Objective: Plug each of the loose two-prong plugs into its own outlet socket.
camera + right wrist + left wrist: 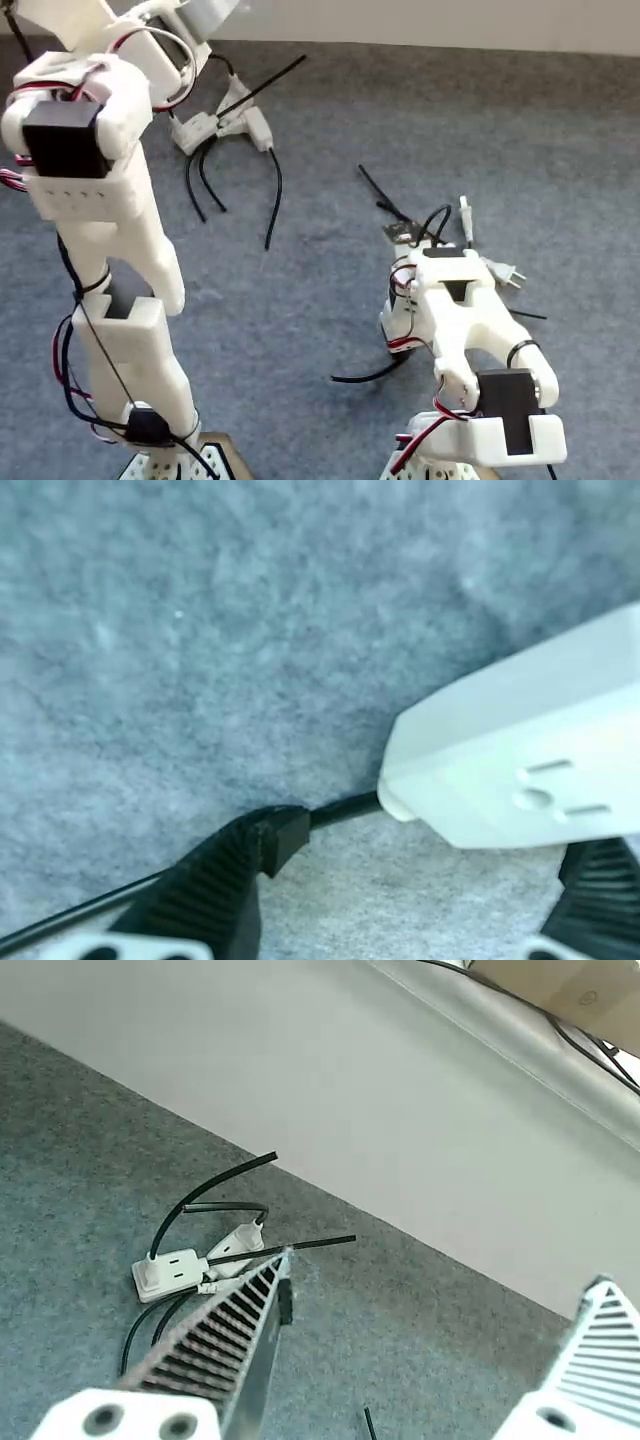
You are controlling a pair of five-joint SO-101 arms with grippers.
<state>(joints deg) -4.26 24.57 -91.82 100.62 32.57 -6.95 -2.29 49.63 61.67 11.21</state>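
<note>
High view, left side: my left arm [100, 200] reaches far over the grey worktop [400, 110], toward its far left part.
Left pincer: in the left wrist view my left pincer [442, 1268] is released. The two fingers stand wide apart with nothing between them, and it hangs above the worktop.
Left socket: a white outlet socket [195, 131] lies on the far left part of the worktop, under the end of my left arm.
White plug: a white plug [255, 125] lies against the right side of this socket and touches it. I cannot tell if its prongs are inside.
Black cords: black cords [272, 200] run from these two pieces toward the near side.
Right arm: my right arm [470, 320] is folded low at the near right.
Right pincer: my right pincer [437, 840] is released too, fingers apart. One black fingertip touches a thin cable [345, 805].
Second socket: a second socket [530, 760], white, lies on the worktop close before this pincer, and the thin cable comes out of its end.
Loose plugs: a two-prong plug [505, 272] lies just right of my right arm with its prongs free. Another plug [465, 215] lies a little farther back.
</note>
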